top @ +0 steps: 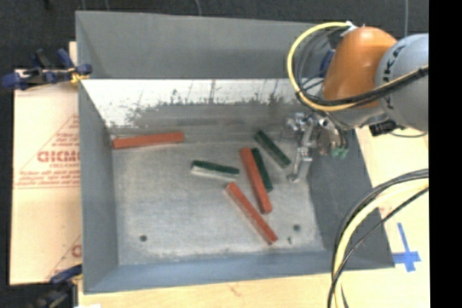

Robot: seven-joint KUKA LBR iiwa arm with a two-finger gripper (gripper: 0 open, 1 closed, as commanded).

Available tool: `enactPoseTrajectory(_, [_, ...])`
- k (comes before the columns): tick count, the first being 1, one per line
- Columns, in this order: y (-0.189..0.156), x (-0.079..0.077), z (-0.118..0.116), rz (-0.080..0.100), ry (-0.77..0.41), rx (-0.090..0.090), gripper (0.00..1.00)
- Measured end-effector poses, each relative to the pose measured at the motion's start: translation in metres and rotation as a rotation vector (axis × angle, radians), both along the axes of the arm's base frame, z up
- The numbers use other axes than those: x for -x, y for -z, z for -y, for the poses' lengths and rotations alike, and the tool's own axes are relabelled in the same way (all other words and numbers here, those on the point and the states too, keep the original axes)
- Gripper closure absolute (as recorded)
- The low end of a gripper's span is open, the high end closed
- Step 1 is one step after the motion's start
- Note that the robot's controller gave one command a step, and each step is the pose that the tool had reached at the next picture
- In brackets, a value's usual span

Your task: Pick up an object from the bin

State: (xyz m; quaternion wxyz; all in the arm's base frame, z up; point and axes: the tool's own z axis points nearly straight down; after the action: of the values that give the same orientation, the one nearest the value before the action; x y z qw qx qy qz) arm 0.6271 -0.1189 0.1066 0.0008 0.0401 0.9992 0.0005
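My gripper (297, 164) hangs at the right side of the bin, low near the floor. Just to its left lies a dark green stick (273, 148), slanting down to the right, its lower end close to the gripper. Beyond that a second dark green stick (262, 171) lies against an orange-red stick (255, 180); both run steeply from upper left to lower right. Nothing shows in the gripper's grasp.
Another orange-red stick (250, 212) slants toward the bin's front right. A green and white stick (214, 169) lies mid-floor. A long orange-red stick (148, 140) rests along the back wall at left. The bin's right wall is close behind the gripper.
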Motion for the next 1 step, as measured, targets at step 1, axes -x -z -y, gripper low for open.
enactPoseTrajectory(1, [-0.0065, -0.0002, -0.0017, 0.005, 0.028, 0.000, 0.00])
